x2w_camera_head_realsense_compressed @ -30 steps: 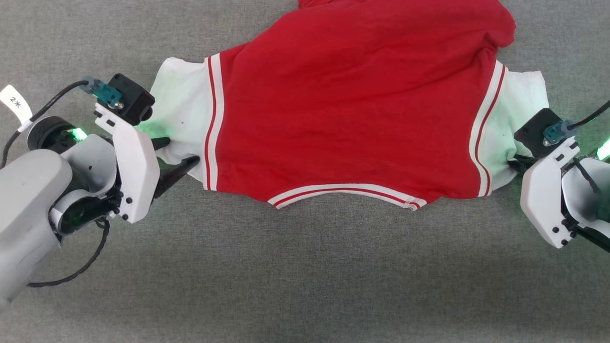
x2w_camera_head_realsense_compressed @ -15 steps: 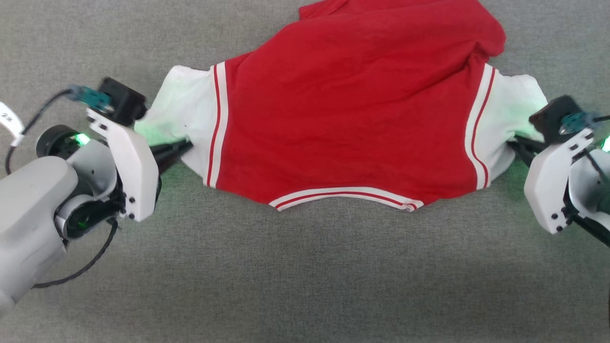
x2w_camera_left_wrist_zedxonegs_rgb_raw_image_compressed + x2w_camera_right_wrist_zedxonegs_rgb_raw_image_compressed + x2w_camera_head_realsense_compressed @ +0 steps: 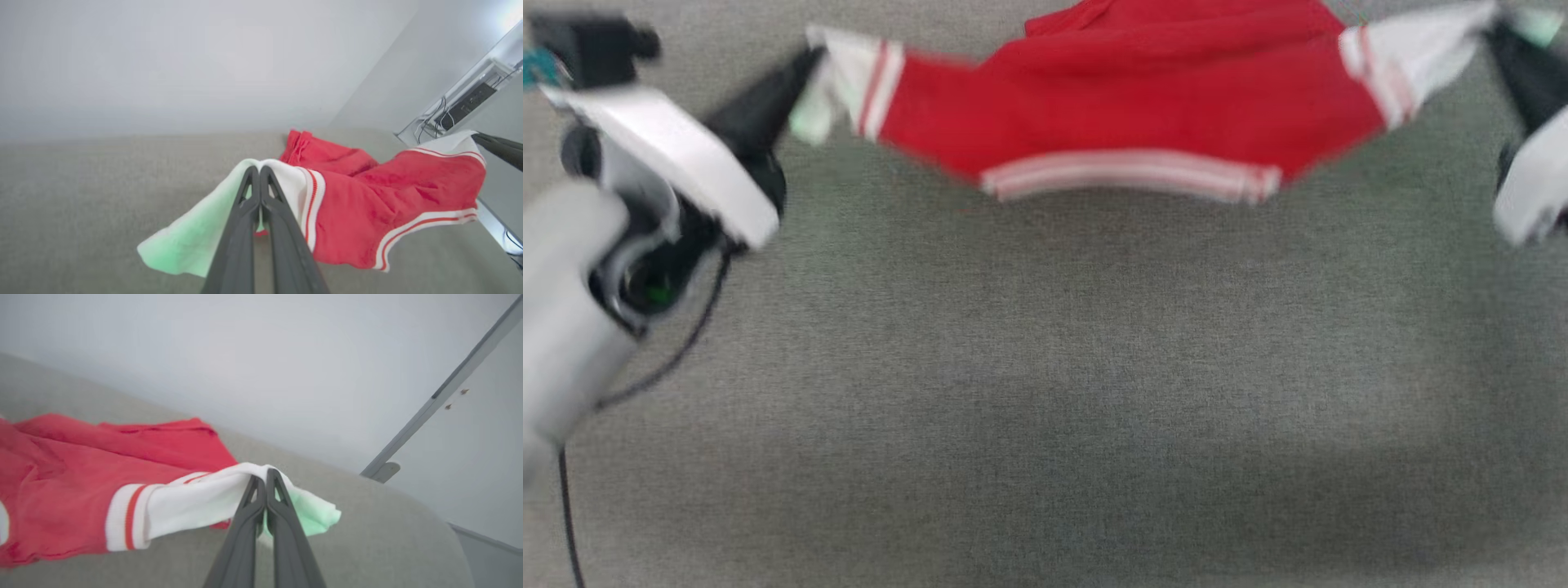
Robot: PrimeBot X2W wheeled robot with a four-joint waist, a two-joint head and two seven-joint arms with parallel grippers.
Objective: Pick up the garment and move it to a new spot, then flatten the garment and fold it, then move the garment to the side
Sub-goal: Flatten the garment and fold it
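Note:
The red garment (image 3: 1127, 106) with white sleeve panels hangs stretched between my two grippers, lifted off the grey surface and blurred in the head view. My left gripper (image 3: 805, 69) at the upper left is shut on the white left sleeve (image 3: 212, 228); the left wrist view shows its fingers (image 3: 245, 212) pinched together on the cloth. At the upper right my right gripper (image 3: 1499, 37) is shut on the white right sleeve (image 3: 192, 502), its fingers (image 3: 276, 506) closed on the fabric. The striped hem (image 3: 1127, 171) sags in the middle, and the far part of the garment (image 3: 135, 437) trails on the surface.
A grey fabric-covered surface (image 3: 1045, 392) spreads below and in front of the garment. A pale wall rises behind it (image 3: 184, 61). A cable tray with wires (image 3: 461, 106) runs along the wall in the left wrist view.
The left gripper, open around its sleeve a second ago, has shut on it; the right was already shut on its own, and both have lifted up and away, pulling the garment taut and off the surface.

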